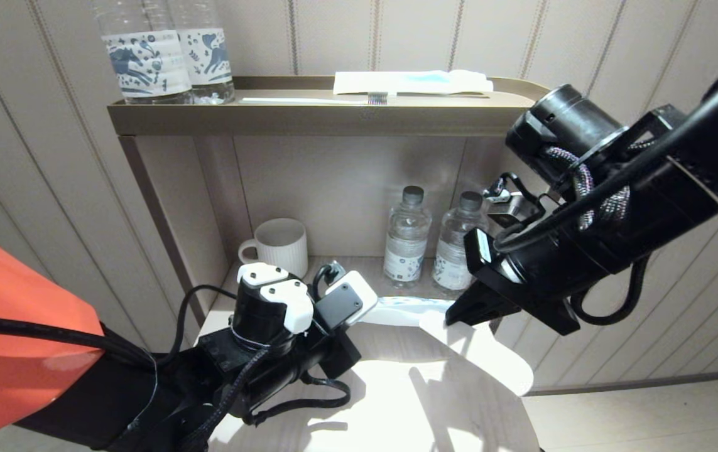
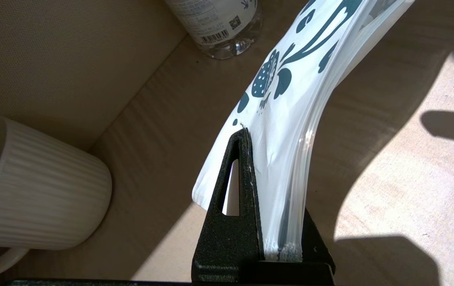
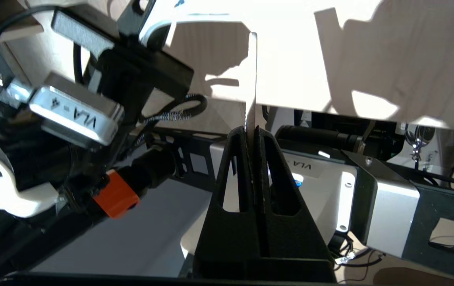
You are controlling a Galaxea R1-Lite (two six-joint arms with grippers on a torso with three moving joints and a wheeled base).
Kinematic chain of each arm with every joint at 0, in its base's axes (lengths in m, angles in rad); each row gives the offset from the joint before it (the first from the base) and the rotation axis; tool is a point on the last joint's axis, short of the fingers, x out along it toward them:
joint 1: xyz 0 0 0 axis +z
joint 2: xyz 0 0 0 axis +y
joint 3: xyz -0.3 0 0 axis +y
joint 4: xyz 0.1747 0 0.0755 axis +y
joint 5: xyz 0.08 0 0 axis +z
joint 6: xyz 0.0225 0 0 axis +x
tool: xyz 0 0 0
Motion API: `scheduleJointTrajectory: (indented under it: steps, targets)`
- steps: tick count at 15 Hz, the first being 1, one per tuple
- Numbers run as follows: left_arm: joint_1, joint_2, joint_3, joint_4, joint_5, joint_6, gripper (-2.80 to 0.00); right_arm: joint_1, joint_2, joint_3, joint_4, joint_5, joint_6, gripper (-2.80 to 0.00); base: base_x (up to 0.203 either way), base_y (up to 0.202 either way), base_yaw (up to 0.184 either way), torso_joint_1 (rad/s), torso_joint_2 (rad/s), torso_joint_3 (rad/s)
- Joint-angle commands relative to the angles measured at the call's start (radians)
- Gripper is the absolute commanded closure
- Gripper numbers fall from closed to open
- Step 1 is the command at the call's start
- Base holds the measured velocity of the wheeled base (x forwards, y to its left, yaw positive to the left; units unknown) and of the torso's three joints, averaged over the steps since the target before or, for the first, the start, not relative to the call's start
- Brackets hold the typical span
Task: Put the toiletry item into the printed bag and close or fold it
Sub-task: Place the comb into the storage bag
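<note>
The printed bag (image 1: 406, 311), white with a dark blue flower and leaf print (image 2: 290, 91), is held by my left gripper alone just above the wooden table (image 1: 396, 402). My left gripper (image 2: 268, 159) is shut on one end of it, close to the print. My right gripper (image 1: 450, 320) (image 3: 251, 131) is shut on the thin, flat white toiletry item, which I see edge-on. The toiletry item is not inside the bag. A toothbrush (image 1: 315, 99) lies on the top shelf beside a white packet with a light-blue stripe (image 1: 412, 81).
A ribbed white mug (image 1: 280, 246) (image 2: 32, 186) and two small water bottles (image 1: 406, 235) (image 1: 456, 242) stand in the lower shelf niche behind the bag. Two large labelled bottles (image 1: 164, 50) stand on the top shelf (image 1: 308, 118). Striped wall panels flank the unit.
</note>
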Motion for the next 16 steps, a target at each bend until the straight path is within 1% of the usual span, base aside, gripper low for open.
scheduleJointTrajectory:
  steps: [1,3,4,8,11,12,16]
  targets:
    - [-0.001,-0.002,0.001,-0.010,0.001,0.002,0.00,-0.028,0.028,-0.008,0.003,0.002,0.004,0.00,0.000,0.000,0.000,0.000,0.00,0.000]
    - [0.000,-0.003,0.003,-0.011,0.001,0.003,0.00,-0.072,0.040,-0.024,0.002,0.004,0.006,0.00,0.000,0.000,0.000,0.000,0.00,0.000]
    - [0.000,-0.004,0.001,-0.012,0.001,0.002,0.00,-0.077,0.041,-0.028,0.001,0.004,0.022,0.00,0.000,0.000,0.000,0.000,0.00,0.000]
    - [-0.002,-0.004,-0.003,-0.014,0.003,0.002,0.00,-0.077,0.054,-0.030,0.001,0.003,0.056,0.00,0.000,0.000,0.000,0.000,0.00,0.000]
    - [-0.002,-0.006,-0.008,-0.012,0.009,0.002,0.00,-0.078,0.089,-0.071,0.001,-0.002,0.095,0.00,0.000,0.000,0.000,0.000,0.00,0.000]
    - [-0.006,-0.006,-0.008,-0.013,0.025,0.002,0.00,-0.078,0.107,-0.103,0.005,-0.004,0.113,0.00,0.000,0.000,0.000,0.000,0.00,0.000]
    - [-0.006,0.010,-0.021,-0.015,0.031,0.001,0.00,-0.067,0.025,-0.112,0.007,-0.003,0.116,0.00,0.000,0.000,0.000,0.000,0.00,0.000]
